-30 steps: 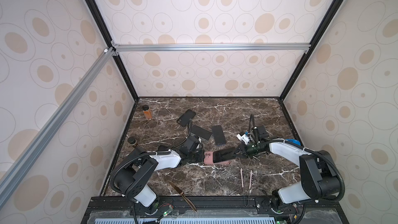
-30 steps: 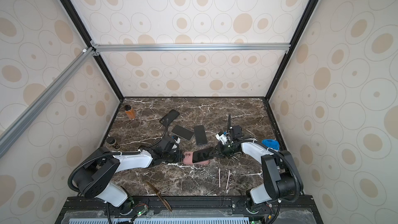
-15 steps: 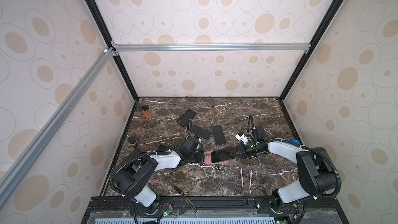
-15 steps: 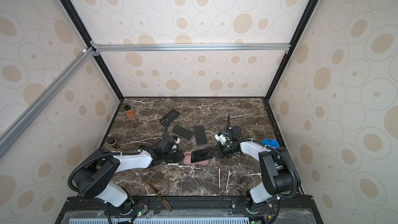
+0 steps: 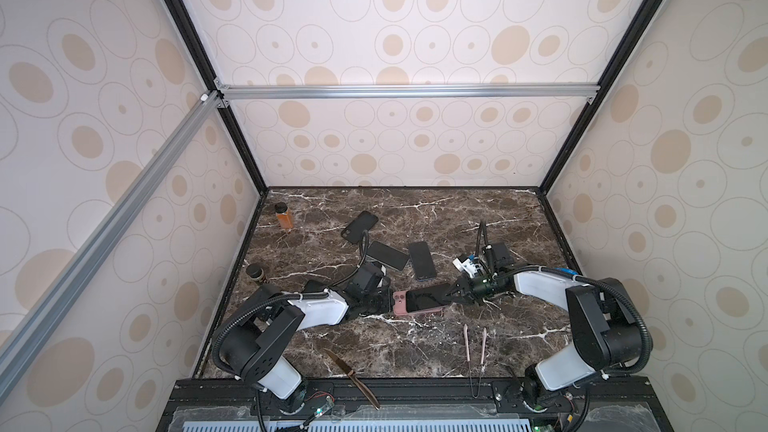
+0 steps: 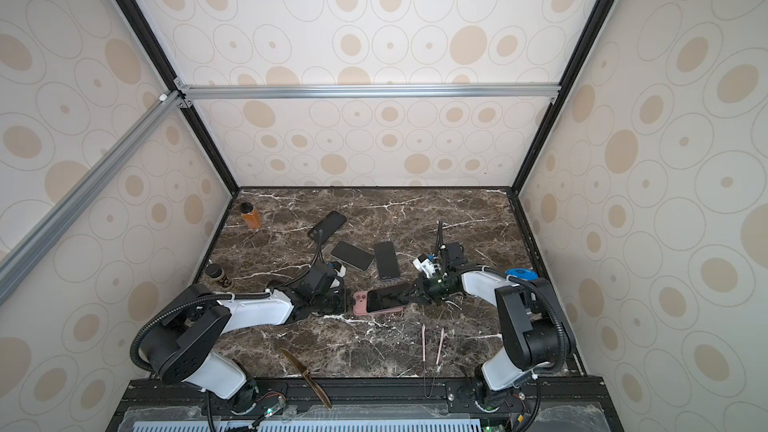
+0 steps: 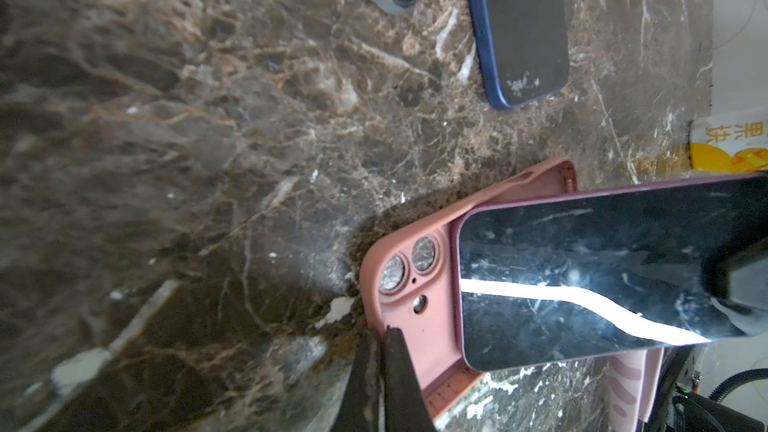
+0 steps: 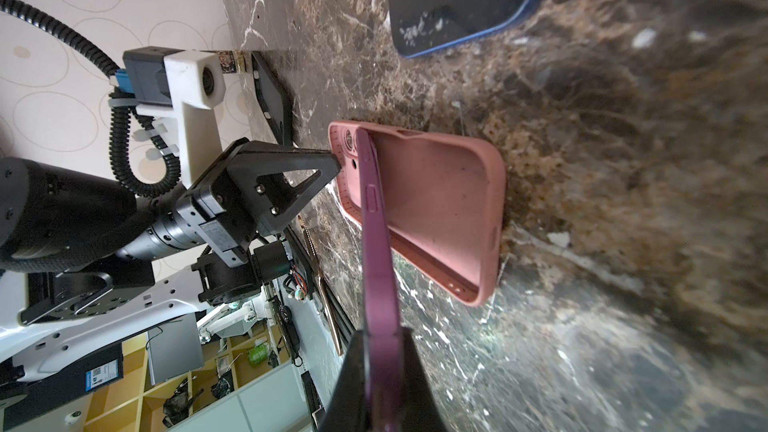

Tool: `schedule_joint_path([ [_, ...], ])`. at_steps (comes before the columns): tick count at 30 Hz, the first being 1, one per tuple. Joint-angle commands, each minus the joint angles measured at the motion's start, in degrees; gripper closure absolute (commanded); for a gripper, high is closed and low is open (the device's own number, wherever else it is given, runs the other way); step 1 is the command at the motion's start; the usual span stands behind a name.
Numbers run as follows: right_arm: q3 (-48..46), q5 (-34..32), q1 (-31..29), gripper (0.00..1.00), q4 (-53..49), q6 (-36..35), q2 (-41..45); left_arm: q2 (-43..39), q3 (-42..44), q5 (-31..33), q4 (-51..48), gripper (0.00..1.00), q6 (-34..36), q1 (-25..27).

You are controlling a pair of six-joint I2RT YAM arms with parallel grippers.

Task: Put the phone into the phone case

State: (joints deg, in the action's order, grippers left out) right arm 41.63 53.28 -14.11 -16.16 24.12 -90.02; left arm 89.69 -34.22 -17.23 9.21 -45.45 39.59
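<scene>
Right wrist view: right gripper (image 8: 382,351) clamped on the near end of the phone (image 8: 376,243). Phone is held tilted: far end down inside the phone case (image 8: 444,201), held end up off it. Case lies open side up on the tabletop (image 8: 623,222), straight ahead of the jaws. Beyond it, left gripper (image 8: 337,163) is closed, tips at the case's camera-end rim. Left wrist view looks like it pinches that rim, so I'd treat the case as anchored. Phone's leading edge sits just short of the camera cutouts (image 7: 409,261), not against the end wall yet

How I'd do it:
- Push the phone forward along its own length till the leading edge tucks under the camera-end lip
- Keep the tilt shallow, then drop the held end inside the near wall
- Long sides square to the case walls; any yaw and a corner rides up on the rim
- Left holds firm without bowing the soft rim inward
- Let go only once the near corners seat; probably needs a final press from above
</scene>
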Motion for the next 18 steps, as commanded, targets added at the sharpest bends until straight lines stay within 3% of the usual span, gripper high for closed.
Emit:
schedule_joint_path([
  [1,-0.41,-6.84,-1.61,0.96,-2.06,-0.74,-2.95,-0.04,-0.48,-0.7,2.15,0.95,-0.09,0.7],
  [4,-0.09,-7.0,-1.61,0.98,-3.98,-2.13,-2.75,-0.43,-0.43,0.46,2.08,1.0,-0.54,0.02],
  [18,-0.47,-5.61,-1.57,0.96,-1.44,-1.44,-5.29,-1.25,-0.37,-1.39,3.61,0.96,0.54,-1.04],
])
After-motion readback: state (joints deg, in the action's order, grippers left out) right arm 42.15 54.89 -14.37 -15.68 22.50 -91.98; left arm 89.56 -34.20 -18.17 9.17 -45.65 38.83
